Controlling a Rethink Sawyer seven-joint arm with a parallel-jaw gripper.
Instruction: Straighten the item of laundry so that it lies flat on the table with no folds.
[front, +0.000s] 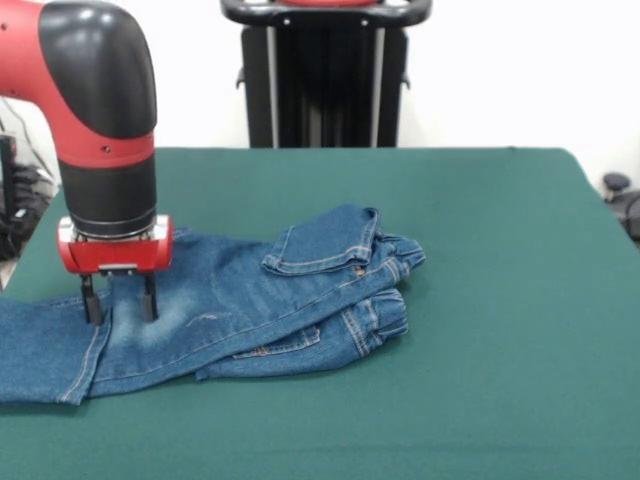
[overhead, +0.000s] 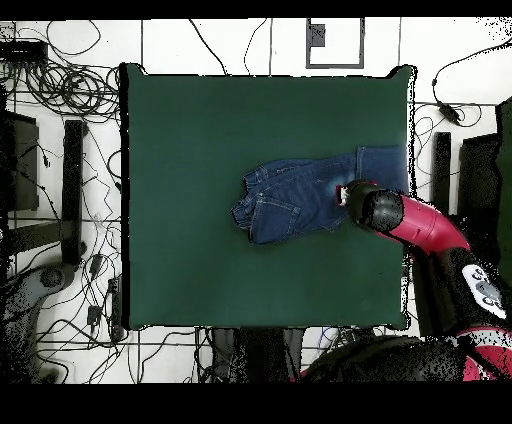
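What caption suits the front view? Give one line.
Open gripper pressing onto folded jeans on green table.

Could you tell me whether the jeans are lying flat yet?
Not yet: the jeans are folded, the waist end doubled over and bunched.

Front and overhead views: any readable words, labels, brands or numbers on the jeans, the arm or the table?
None can be read.
Jeans: no tag or brand patch shows, only stitching.
Gripper and red arm: no legible marking.
Table: plain green top, no text.
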